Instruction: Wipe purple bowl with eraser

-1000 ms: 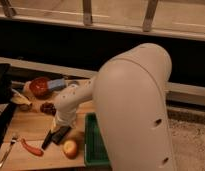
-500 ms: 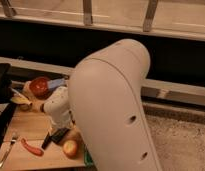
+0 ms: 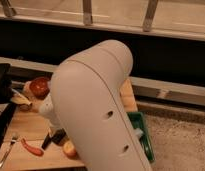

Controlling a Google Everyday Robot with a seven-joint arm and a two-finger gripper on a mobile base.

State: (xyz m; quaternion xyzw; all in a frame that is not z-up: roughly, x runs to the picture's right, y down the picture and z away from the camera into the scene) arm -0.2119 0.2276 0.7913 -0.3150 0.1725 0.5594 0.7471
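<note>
My gripper (image 3: 53, 138) shows as a dark shape low over the wooden table (image 3: 26, 127), just left of the apple (image 3: 70, 149). Its white wrist (image 3: 47, 111) rises above it. A dark block at the gripper may be the eraser, but I cannot tell it from the gripper itself. The purple bowl is hidden; the large white arm link (image 3: 96, 105) covers the middle of the table.
An orange-red bowl (image 3: 40, 86) stands at the back left, with a pale yellow object (image 3: 20, 101) beside it. A red chili (image 3: 32, 148) and a fork (image 3: 6, 152) lie at the front left. A green tray (image 3: 142, 140) lies to the right of the arm.
The big white arm link has swung across the view and now covers the table's middle. The gripper has stayed low beside the apple. Part of the green tray now shows to the arm's right.
</note>
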